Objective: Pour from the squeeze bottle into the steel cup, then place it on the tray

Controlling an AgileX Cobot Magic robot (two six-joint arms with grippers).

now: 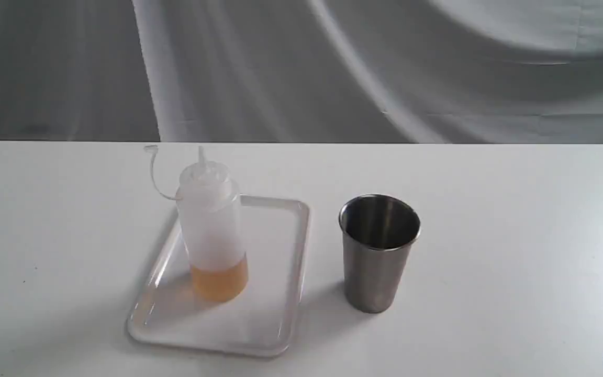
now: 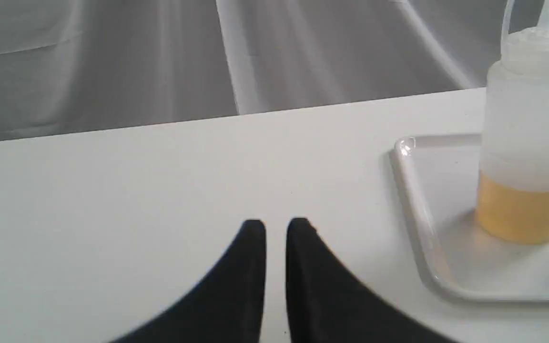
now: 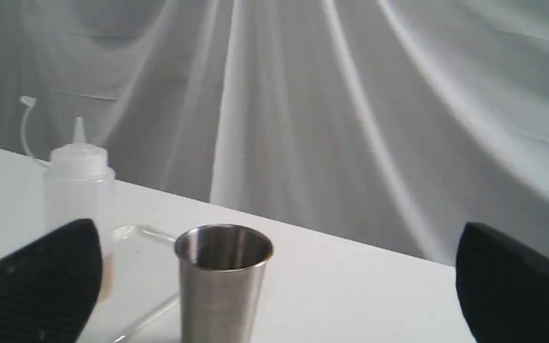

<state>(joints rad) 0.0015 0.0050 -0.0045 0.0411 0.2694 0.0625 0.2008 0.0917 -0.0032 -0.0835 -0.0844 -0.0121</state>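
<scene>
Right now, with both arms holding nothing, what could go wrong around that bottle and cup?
1. The squeeze bottle stands with its nozzle uncapped and its cap dangling on a strap. A knock could spill the amber liquid onto the tray.
2. The steel cup narrows toward its base and stands close beside the tray, so an arm reaching for the bottle might tip it.
</scene>
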